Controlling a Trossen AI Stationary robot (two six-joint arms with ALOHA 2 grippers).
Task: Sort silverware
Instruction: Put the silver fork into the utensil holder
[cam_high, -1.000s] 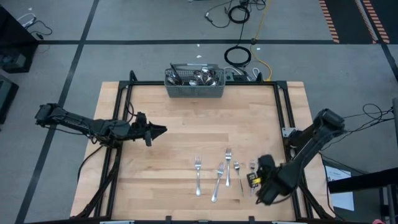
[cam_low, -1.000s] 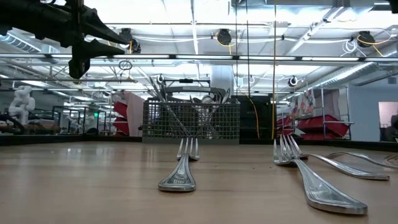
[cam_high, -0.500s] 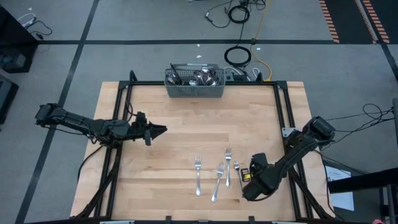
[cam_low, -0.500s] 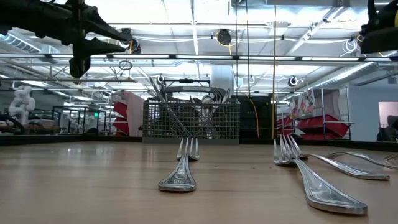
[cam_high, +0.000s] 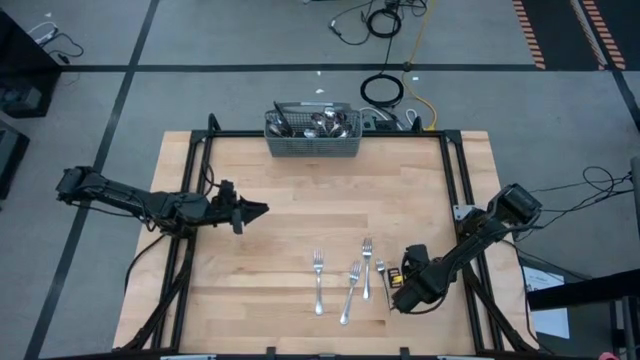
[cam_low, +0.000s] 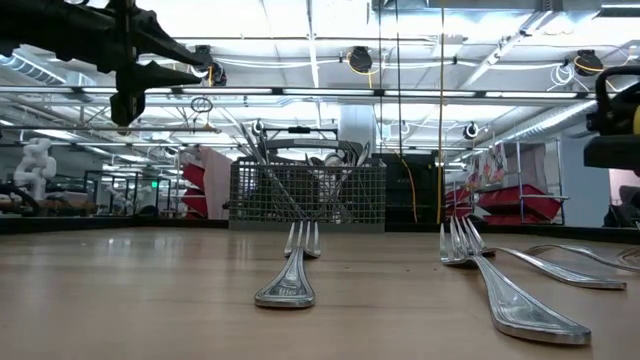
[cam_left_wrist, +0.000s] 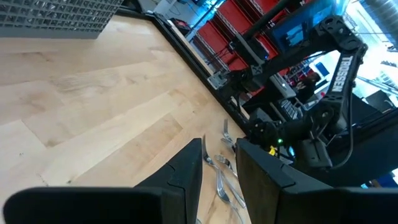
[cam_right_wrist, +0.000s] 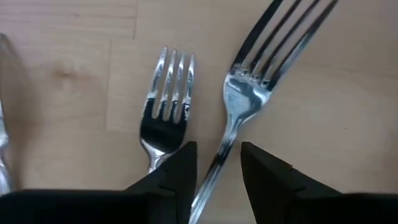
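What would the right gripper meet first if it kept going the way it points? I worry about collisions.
Probably the long fork: its handle runs between the right gripper's open fingers, with the table right beneath. A shorter fork lies just beside it. Depth is unclear.

I count five forks (cam_high: 350, 280) lying on my table (cam_high: 280, 200), lower centre of the high view, and one mesh basket (cam_high: 312, 145) of cutlery at upper centre, its contents too tangled to count.

Grey floor (cam_high: 200, 90) with black tape lines around light wood table (cam_high: 300, 180); coiled black cable (cam_high: 383, 90) on floor. Ceiling beams, hanging lights (cam_low: 360, 60), red shelving (cam_low: 195, 190) behind.
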